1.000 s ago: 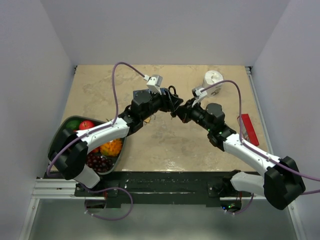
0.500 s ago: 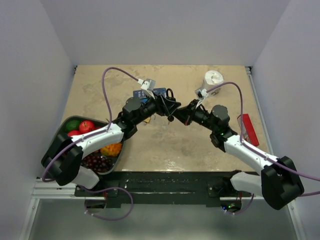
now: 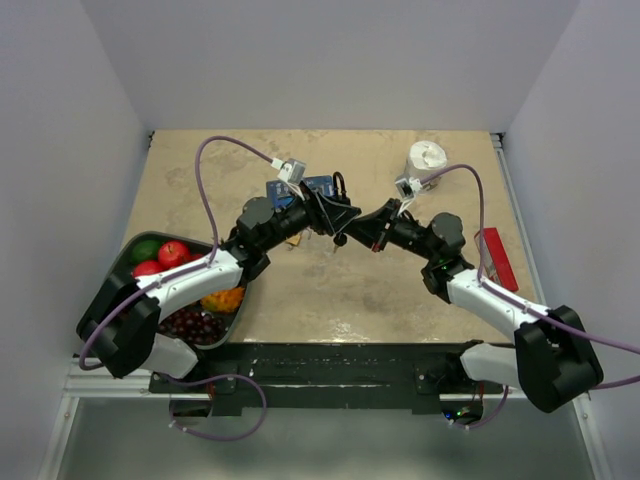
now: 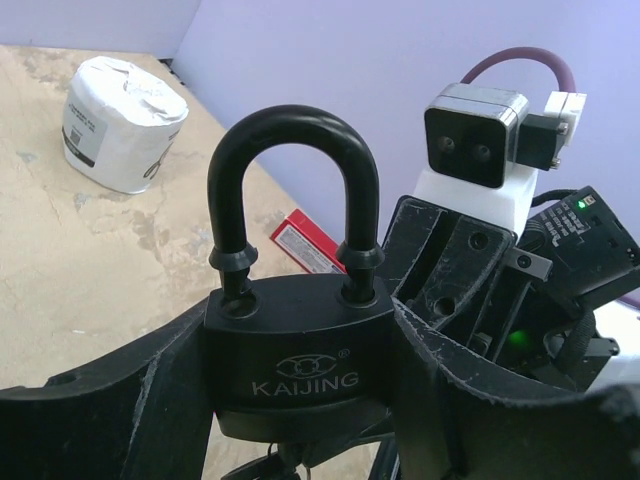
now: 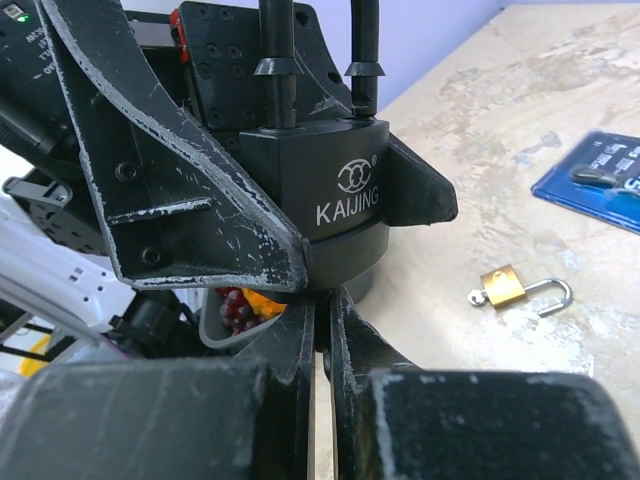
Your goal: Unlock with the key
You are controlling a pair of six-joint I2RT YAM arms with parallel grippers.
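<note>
Handling: the black KAIJING padlock with arched shackle (image 4: 297, 350) looks heavy, rigid and smooth-sided, so a grip across the flat body is the sound one. The left gripper (image 4: 300, 385) has it so, one finger on each side of the body, shackle upright and seated in both holes. It is held above the table, mid-workspace.

The bunch of short silver keys with black plastic heads (image 3: 338, 241) is judged light, stiff and prone to swing. It is best pinched by one head, blade in line with the keyway. Only a small dark bit shows hanging under the lock.

The right gripper (image 5: 322, 312) sits directly beneath the padlock base, fingers drawn to a narrow slit. The key blade there is hidden. A small brass padlock (image 5: 520, 288) lies apart on the table.
</note>
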